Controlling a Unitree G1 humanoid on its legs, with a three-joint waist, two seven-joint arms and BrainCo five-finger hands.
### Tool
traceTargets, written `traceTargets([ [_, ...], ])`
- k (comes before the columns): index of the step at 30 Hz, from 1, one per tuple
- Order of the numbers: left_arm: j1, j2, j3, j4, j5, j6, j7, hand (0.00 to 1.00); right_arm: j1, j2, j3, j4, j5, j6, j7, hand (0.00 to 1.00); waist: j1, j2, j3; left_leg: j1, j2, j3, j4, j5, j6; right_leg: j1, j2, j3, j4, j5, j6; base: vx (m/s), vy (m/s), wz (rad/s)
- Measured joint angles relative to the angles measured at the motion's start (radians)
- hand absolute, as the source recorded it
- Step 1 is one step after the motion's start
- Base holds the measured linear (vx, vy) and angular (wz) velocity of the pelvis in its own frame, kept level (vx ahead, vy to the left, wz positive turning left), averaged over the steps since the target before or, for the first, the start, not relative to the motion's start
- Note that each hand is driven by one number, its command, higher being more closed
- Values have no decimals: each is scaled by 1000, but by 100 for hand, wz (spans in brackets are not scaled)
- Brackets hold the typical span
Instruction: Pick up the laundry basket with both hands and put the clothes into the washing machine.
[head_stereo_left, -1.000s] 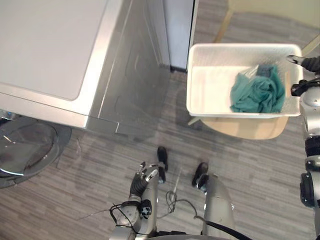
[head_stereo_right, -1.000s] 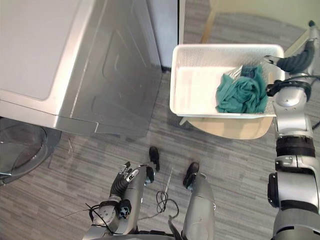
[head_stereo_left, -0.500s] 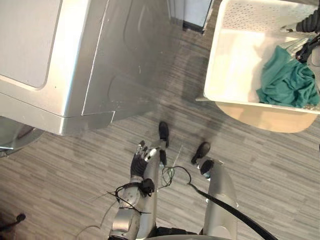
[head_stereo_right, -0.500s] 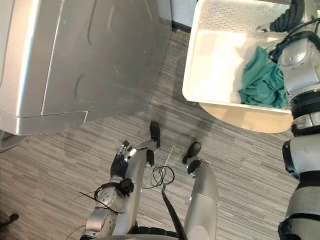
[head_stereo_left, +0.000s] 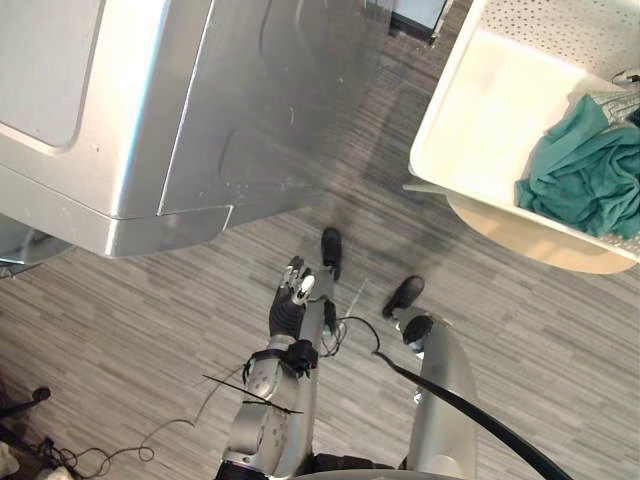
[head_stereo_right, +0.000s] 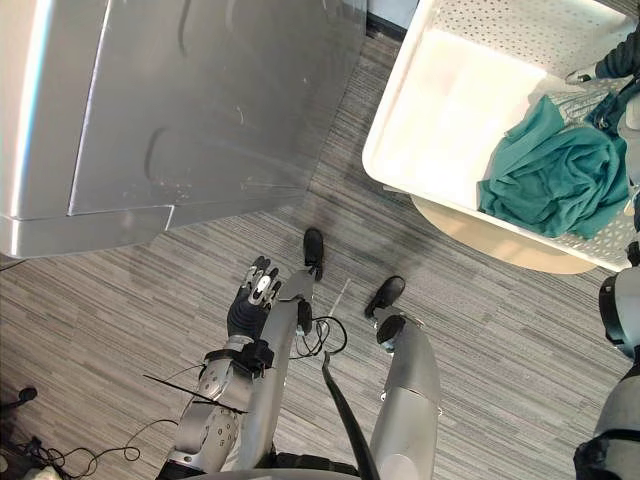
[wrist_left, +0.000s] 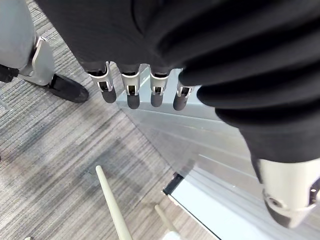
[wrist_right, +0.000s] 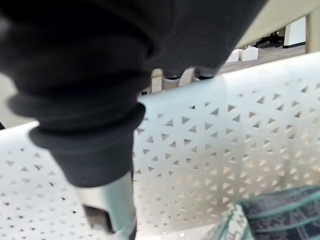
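The white perforated laundry basket stands at the upper right on a round wooden seat, with teal clothes heaped at its right end. My right hand sits at the basket's far right rim, just past the clothes; in the right wrist view its dark cover hangs over the basket wall beside the clothes. My left hand hangs low over the floor with straight fingers, holding nothing, well apart from the basket. The silver washing machine takes up the upper left.
The round wooden seat juts out under the basket. Grey striped floor lies between the machine and the basket. Pale wooden legs stand on the floor in the left wrist view.
The whole picture has swung, so the camera moved: basket and machine now sit nearer the top edge. My right hand stays at the basket's rim; my left hand still hangs low.
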Motion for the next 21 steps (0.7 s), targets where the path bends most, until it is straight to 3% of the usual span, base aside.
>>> traceTargets([
  [7,-36,-2,-4,-47,-76,-3,-1,0,20,-93,-71,-7,48,-1,1,0,-4,1,-2,-6,-12,-21,-153,99,-17,-70,-8,-25,10,3,-20,-14,-50,10],
  [12,-71,-2,-8,-45,-77,-3,-1,0,66,-85,-189,-14,88,-23,-1,0,-1,1,-3,-18,-7,-27,-142,103,-15,-72,0,-29,11,5,-24,16,-35,2],
  [21,-97,-2,-14,-41,-86,-3,-1,0,80,-34,-209,-16,59,-9,-9,0,-3,1,-5,-6,8,-24,-106,107,-9,-50,10,-28,13,13,-35,5,-34,-4],
])
